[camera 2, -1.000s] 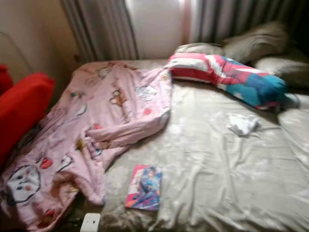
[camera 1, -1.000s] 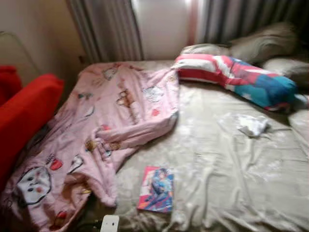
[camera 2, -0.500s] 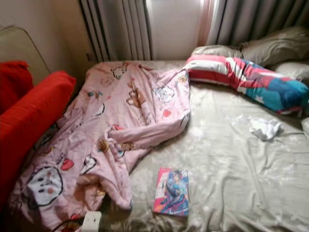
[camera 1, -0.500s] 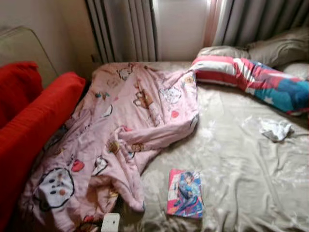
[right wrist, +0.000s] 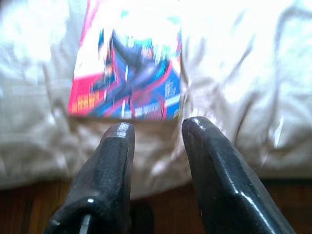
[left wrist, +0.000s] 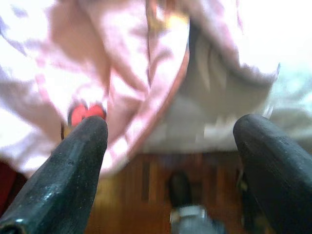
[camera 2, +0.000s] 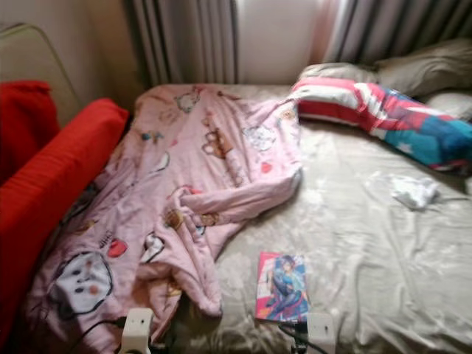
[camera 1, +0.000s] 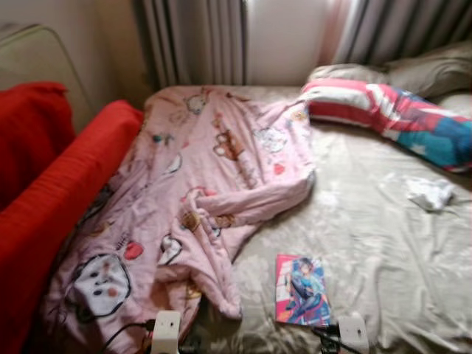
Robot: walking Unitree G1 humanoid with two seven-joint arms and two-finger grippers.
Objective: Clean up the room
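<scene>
My right gripper (right wrist: pixel 153 129), jaws slightly parted, points at the book (right wrist: pixel 127 68): thin, light, stiff; I'd pinch its near edge.

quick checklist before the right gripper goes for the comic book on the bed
1. Right gripper lined up with the comic book: ok, book just past the fingertips.
2. Right fingers apart: ok, though the gap looks narrow.
3. Book free of the pink blanket: ok, blanket edge lies beside it, not on it.
4. Book lies flat on the bed sheet: ok.
5. Left gripper out of the way: ok, open over the blanket's edge.
</scene>
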